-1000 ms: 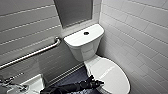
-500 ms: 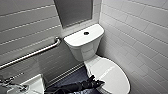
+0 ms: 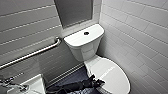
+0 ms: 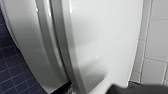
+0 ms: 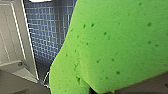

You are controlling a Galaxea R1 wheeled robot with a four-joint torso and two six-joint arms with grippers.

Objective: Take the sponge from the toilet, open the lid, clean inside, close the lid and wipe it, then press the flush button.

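1 sponge (image 5: 112,45) clasped in right gripper; left gripper (image 3: 98,82) at lid (image 3: 110,72) edge, grip cannot be told

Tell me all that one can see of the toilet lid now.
The lid is white, smooth and glossy, plastic by its look, a solid oval. It lies shut and flat, in front of the tank. The left gripper is at its side edge; whether it touches the lid is unclear.

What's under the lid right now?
The lid is down. In the left wrist view, only the seat ring's edge and the white outer side of the bowl show beneath its edge. The seat opening and the bowl's inside are covered.
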